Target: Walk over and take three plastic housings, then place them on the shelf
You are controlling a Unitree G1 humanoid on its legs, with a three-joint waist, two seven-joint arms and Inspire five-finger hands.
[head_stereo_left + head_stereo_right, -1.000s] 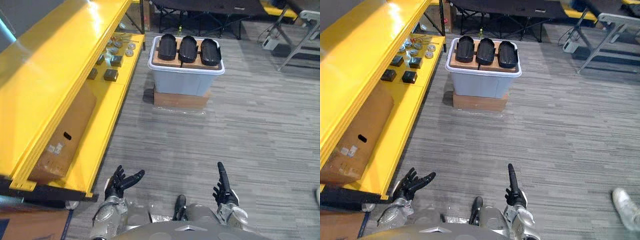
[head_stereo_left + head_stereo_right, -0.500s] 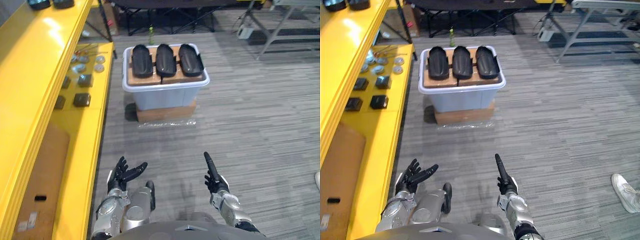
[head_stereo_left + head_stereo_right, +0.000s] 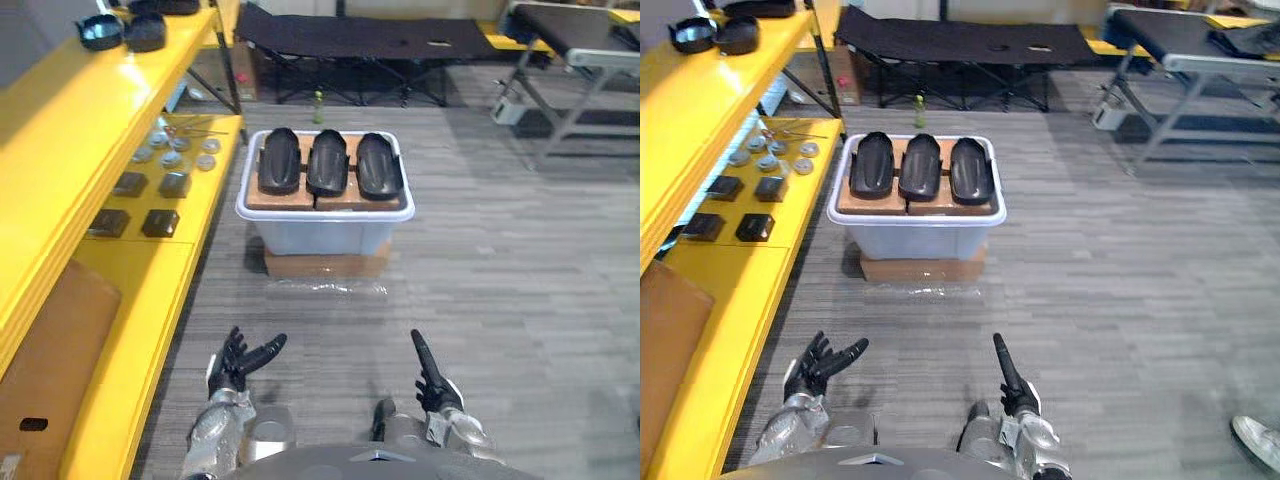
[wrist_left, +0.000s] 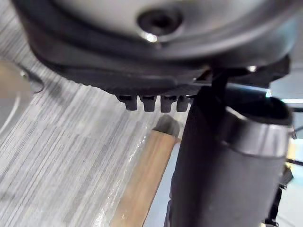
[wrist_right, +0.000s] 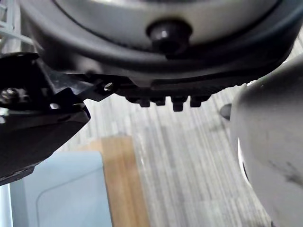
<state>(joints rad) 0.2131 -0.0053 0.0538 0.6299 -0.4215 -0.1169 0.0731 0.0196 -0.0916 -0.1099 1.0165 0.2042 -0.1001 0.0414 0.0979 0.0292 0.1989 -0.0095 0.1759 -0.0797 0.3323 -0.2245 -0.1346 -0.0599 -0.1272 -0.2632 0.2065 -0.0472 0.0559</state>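
Black housings (image 3: 329, 163) lie atop the bin (image 3: 325, 236) as before; left hand (image 3: 230, 371) and right hand (image 3: 431, 384) stay spread.

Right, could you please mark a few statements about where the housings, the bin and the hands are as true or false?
1. Three black housings lie side by side on top of the bin. True.
2. The left hand holds one housing. False: it is open and empty, well short of the bin.
3. The yellow shelf stands on the robot's left. True.
4. The bin stands on a wooden pallet. False: it rests on a cardboard box.
5. The right hand is open with straight fingers. True.
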